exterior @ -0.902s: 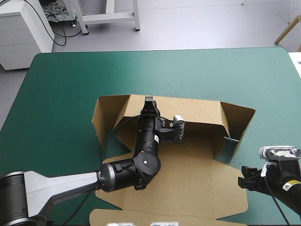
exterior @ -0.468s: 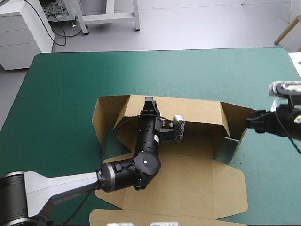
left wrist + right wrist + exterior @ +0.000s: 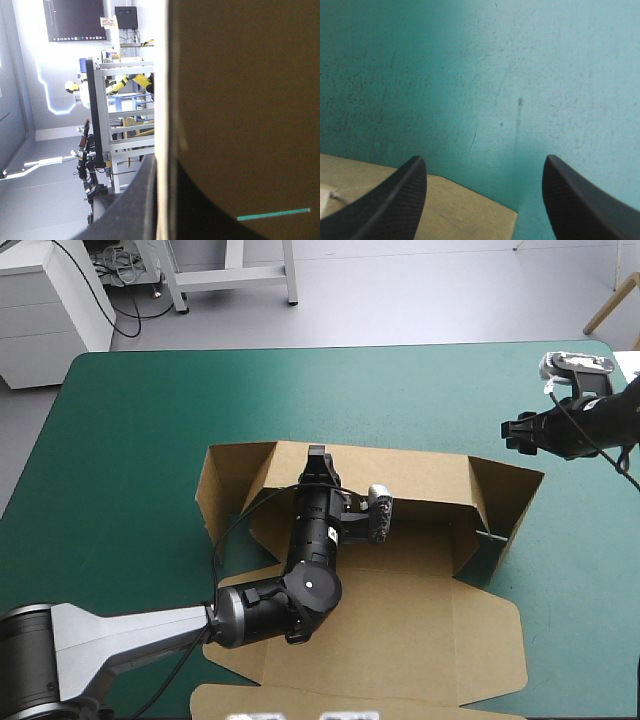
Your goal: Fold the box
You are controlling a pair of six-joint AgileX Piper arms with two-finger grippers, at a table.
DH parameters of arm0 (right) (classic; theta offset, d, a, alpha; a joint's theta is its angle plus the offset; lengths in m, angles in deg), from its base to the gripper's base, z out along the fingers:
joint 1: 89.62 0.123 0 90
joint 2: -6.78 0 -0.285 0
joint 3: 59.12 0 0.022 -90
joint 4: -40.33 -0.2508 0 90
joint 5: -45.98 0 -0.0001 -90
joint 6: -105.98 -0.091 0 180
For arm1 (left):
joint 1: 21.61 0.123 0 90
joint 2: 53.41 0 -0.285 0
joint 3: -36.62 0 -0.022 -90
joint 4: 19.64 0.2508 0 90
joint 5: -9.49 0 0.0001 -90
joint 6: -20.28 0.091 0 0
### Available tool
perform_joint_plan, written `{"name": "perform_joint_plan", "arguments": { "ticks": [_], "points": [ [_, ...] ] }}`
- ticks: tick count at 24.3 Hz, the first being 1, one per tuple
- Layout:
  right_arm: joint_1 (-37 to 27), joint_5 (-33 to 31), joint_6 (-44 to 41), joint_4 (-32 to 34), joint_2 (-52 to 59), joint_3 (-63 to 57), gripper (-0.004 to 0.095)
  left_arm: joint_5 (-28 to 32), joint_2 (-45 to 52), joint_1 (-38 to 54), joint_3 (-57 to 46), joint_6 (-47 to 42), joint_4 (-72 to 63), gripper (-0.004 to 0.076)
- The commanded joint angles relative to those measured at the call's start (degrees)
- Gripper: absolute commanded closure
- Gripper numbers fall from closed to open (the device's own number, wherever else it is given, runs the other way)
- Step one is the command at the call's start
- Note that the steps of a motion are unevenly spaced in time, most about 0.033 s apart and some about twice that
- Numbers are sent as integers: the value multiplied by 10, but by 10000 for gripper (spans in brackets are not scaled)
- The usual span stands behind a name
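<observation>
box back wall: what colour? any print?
Plain brown, no print visible; the box shows best in the high view.

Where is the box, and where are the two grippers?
box [image 3: 400,620], high view, flat brown floor panel.
left gripper [image 3: 318,453], high view, fingertips on the back wall.
right gripper [image 3: 484,160], right wrist view, midway between open fingers.
</observation>
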Motion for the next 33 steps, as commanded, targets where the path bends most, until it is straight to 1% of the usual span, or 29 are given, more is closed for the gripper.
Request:
{"name": "perform_joint_plan", "arguments": {
  "ticks": [1, 4, 9, 14, 19, 22, 23, 26, 27, 29, 33],
  "points": [
    [1, 16, 3, -15, -4, 19, 313, -20, 24, -2, 10, -15, 18, 734],
    [1, -1, 7, -17, -10, 16, 359, -20, 24, -2, 10, -21, 18, 734],
    [1, -40, 40, -36, -3, -16, 419, -20, 24, -2, 10, -22, 18, 734],
    [1, -43, 75, -68, 41, -84, 437, -20, 24, -2, 10, -24, 16, 734],
    [1, -43, 95, -77, 109, -136, 437, -20, 24, -2, 10, -24, 14, 734],
    [1, -30, 192, -127, 156, -204, 436, -20, 24, -2, 10, -37, 14, 734],
    [1, -16, 248, -157, 168, -240, 436, -19, 24, -2, 10, -37, 14, 734],
    [1, 1, 336, -212, 172, -303, 436, -19, 24, -2, 10, -37, 14, 734],
    [1, 6, 385, -245, 172, -329, 436, -19, 24, -2, 10, -37, 14, 734],
    [1, 7, 416, -274, 172, -350, 436, -19, 24, -2, 10, -37, 14, 734],
    [1, 38, 443, -288, 172, -360, 436, -19, 24, -2, 10, -37, 14, 734]
  ]
}}
